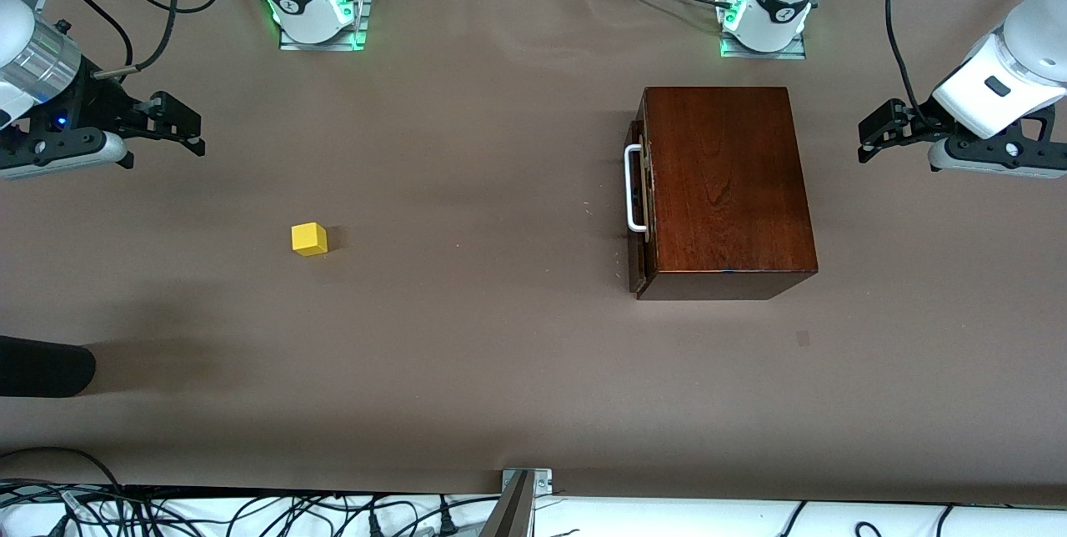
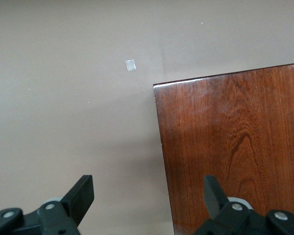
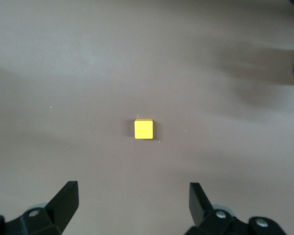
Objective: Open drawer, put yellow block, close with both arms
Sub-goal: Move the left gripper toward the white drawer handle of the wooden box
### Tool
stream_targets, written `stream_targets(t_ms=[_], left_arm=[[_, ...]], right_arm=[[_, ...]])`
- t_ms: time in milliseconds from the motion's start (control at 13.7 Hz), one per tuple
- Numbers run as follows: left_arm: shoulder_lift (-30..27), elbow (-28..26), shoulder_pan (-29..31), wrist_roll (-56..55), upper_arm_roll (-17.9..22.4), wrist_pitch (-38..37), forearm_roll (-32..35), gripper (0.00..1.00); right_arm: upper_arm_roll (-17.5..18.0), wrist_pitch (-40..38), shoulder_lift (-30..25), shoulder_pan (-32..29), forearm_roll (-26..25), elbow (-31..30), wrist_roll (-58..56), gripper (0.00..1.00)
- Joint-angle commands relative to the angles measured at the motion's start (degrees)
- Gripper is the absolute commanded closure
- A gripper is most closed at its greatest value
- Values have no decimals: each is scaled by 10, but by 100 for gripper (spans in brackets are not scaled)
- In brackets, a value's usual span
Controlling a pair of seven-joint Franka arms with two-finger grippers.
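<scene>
The yellow block (image 1: 309, 238) (image 3: 143, 129) lies alone on the brown table toward the right arm's end. The reddish-brown wooden box (image 1: 725, 187) (image 2: 230, 147) stands toward the left arm's end. Its drawer (image 1: 640, 195) is pushed in, and the white bar handle (image 1: 635, 188) faces the block. My right gripper (image 1: 190, 127) (image 3: 133, 193) hangs open above the table, with the block ahead of its fingers in the right wrist view. My left gripper (image 1: 867, 137) (image 2: 147, 188) hangs open beside the box at its closed back end. Neither gripper holds anything.
A dark rounded object (image 1: 42, 366) juts in at the table's edge at the right arm's end, nearer the camera than the block. A small pale patch (image 1: 803, 338) (image 2: 131, 64) marks the table near the box. A metal bracket (image 1: 523, 491) and cables sit along the near edge.
</scene>
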Motion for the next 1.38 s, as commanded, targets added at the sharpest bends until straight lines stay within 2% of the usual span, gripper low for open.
stream_targets(t_ms=[0, 218, 364, 728, 874, 1092, 1165, 1311], left_arm=[[9, 20, -1, -5, -1, -14, -8, 0], [8, 20, -1, -5, -2, -23, -10, 0], [8, 22, -1, -3, -10, -75, -11, 0], [32, 58, -10, 7, -49, -190, -34, 0], [45, 62, -23, -8, -95, -197, -26, 0], [99, 77, -55, -166, -170, -127, 10, 0], [118, 78, -81, -227, -185, -99, 34, 0], [166, 105, -141, -347, -187, -72, 69, 0]], right_arm=[[2, -4, 4, -2, 3, 13, 3, 0], [2, -4, 4, -2, 3, 13, 3, 0], [2, -4, 4, -2, 3, 13, 3, 0], [2, -4, 4, -2, 3, 13, 3, 0], [2, -4, 4, -2, 2, 13, 3, 0], [2, -4, 4, -2, 2, 13, 3, 0], [2, -4, 4, -2, 2, 13, 3, 0], [2, -4, 4, -2, 2, 13, 3, 0]])
